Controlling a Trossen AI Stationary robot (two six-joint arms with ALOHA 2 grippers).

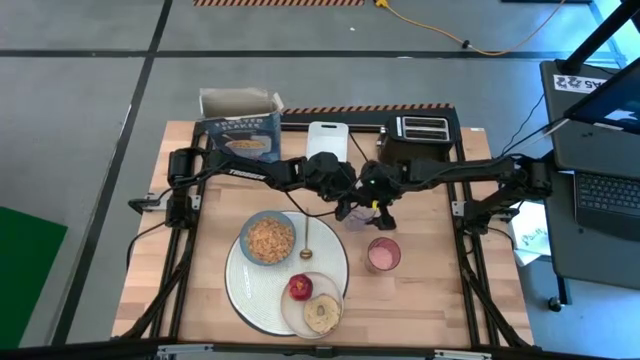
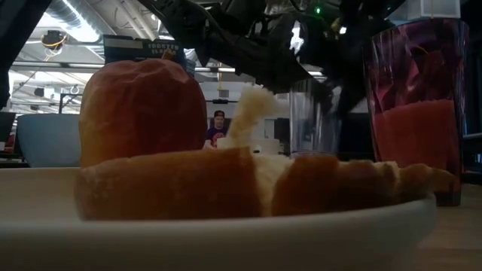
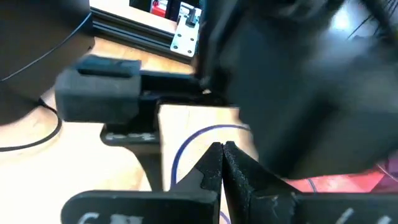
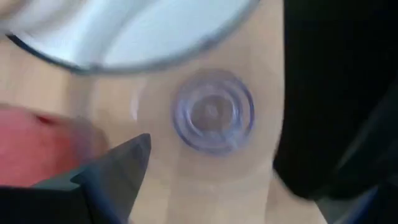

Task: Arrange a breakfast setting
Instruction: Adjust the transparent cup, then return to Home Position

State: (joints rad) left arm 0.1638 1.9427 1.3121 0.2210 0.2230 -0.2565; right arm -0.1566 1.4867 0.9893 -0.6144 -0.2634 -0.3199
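A clear tinted cup (image 1: 358, 222) stands upright on the wood at mid-table, right of the big white plate (image 1: 240, 290). My right gripper (image 4: 217, 134) is over it, open, looking down at the cup's bottom (image 4: 212, 118). My left gripper (image 3: 221, 155) is shut and empty, close by the cup's rim (image 3: 186, 140). A pink-filled cup (image 1: 383, 255) stands just nearer. On the big plate are a blue bowl (image 1: 268, 240) of cereal and a gold-coloured spoon (image 1: 307, 240). A small cream plate (image 1: 300, 318) carries a red apple (image 1: 300, 288) and a bread round (image 1: 322, 313). My right gripper comes at the clear cup from above, slanting down, with one finger (image 4: 118, 168) on either side of its mouth. Whether a finger touches the cup's wall I cannot tell. The cup stands upright on the table.
Along the far edge stand a cereal box (image 1: 240, 135), a white tray (image 1: 326, 138) and a black toaster (image 1: 415, 135). Bare wood (image 1: 430, 290) lies right of the pink cup. The two arms meet closely over mid-table. A person (image 2: 218, 128) sits far off in the room.
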